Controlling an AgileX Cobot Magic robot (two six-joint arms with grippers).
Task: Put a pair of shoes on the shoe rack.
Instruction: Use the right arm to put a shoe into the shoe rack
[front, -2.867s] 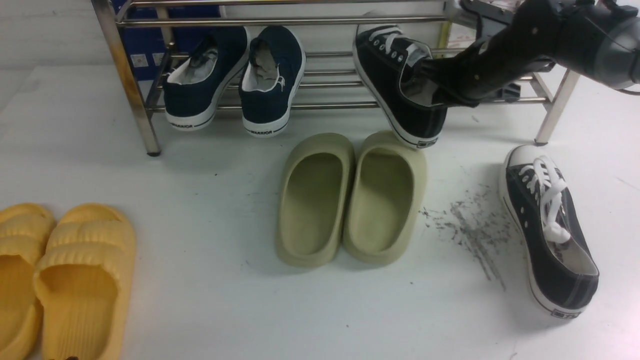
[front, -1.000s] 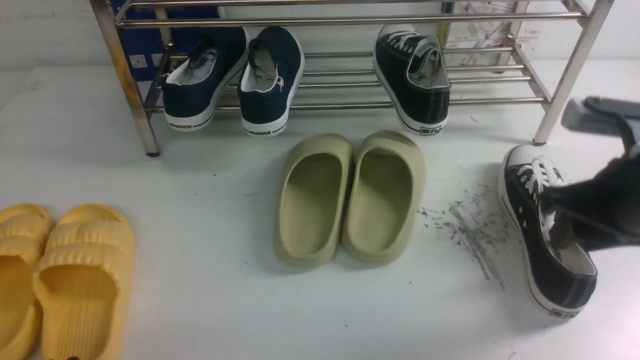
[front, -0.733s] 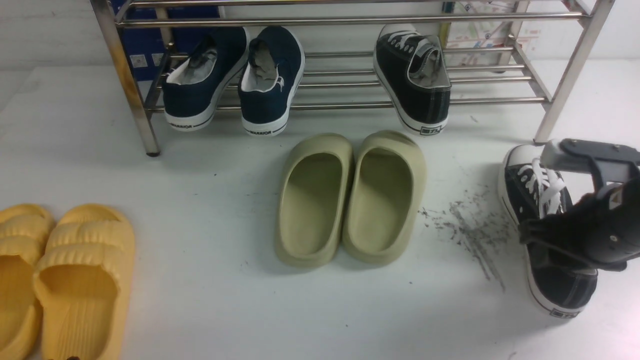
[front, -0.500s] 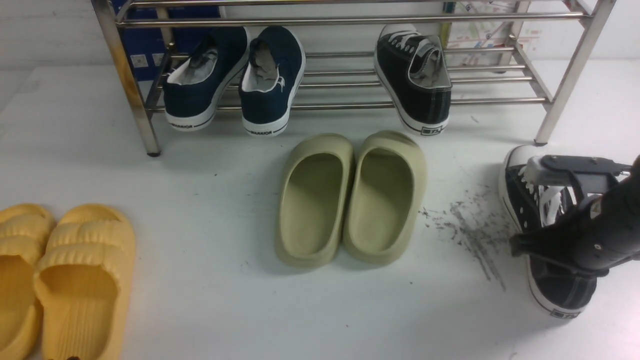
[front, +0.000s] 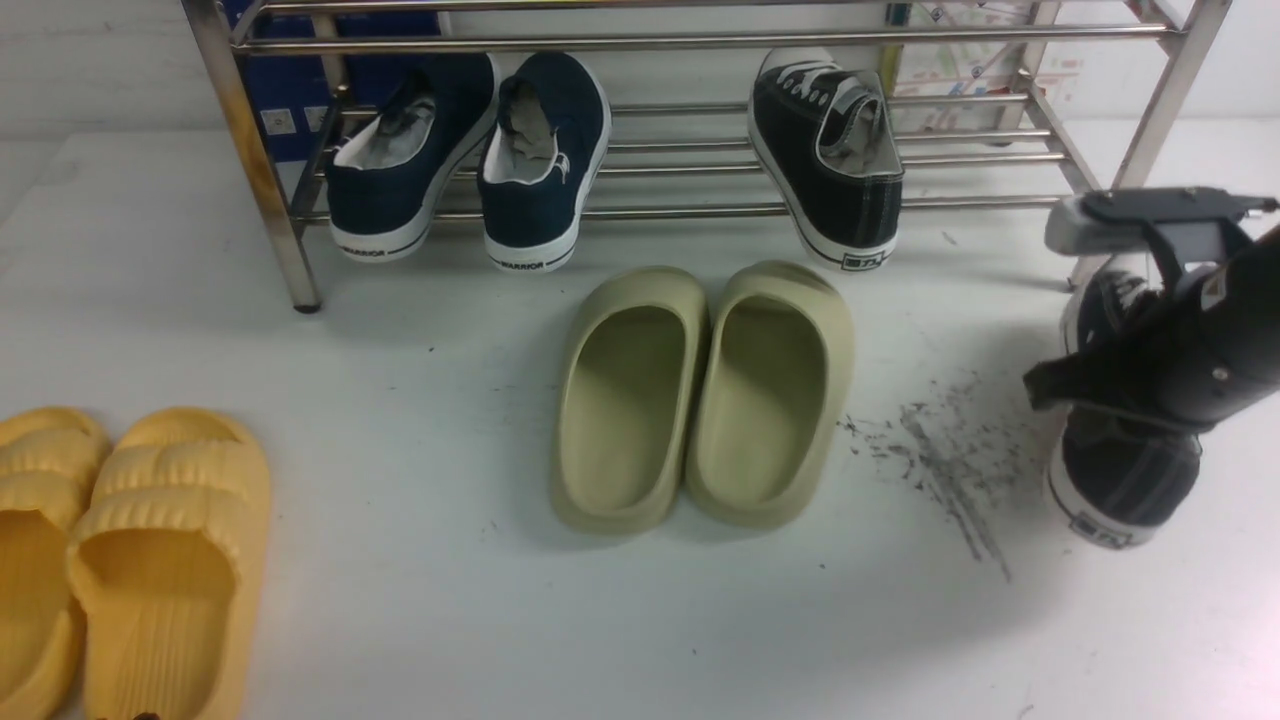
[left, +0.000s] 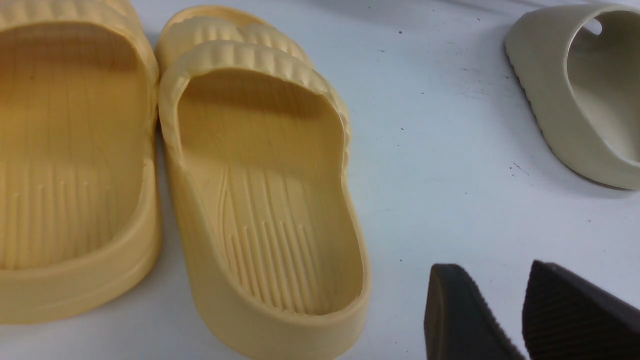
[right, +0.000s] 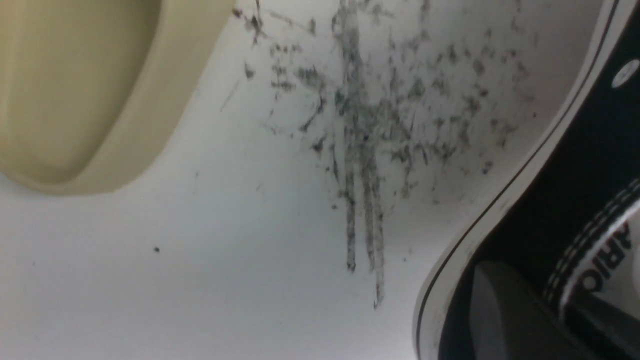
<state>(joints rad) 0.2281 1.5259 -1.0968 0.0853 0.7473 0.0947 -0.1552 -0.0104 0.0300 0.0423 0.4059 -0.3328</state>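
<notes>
The steel shoe rack (front: 650, 42) stands at the back. One black sneaker (front: 825, 160) with white laces rests on its lower bars, right of centre. The second black sneaker (front: 1125, 470) hangs heel-down at the right, lifted off the table. My right gripper (front: 1110, 395) is shut on its side wall near the heel. In the right wrist view one finger (right: 500, 310) lies outside the sneaker's black canvas (right: 560, 195) and the other sits inside the opening. My left gripper (left: 492, 270) is open and empty, low over the table beside the yellow slides; it is out of the front view.
Navy slip-ons (front: 470, 150) sit on the rack at left. Olive-green slides (front: 700, 395) lie mid-table in front of the rack. Yellow slides (front: 130, 560) lie at front left. Dark scuff marks (front: 940, 450) stain the table. The rack's right leg (front: 1150, 120) stands just behind my right arm.
My right gripper came down onto the sneaker lying on the table, closed on its side wall and raised it, toe tilted up towards the rack. The first sneaker stays on the rack.
</notes>
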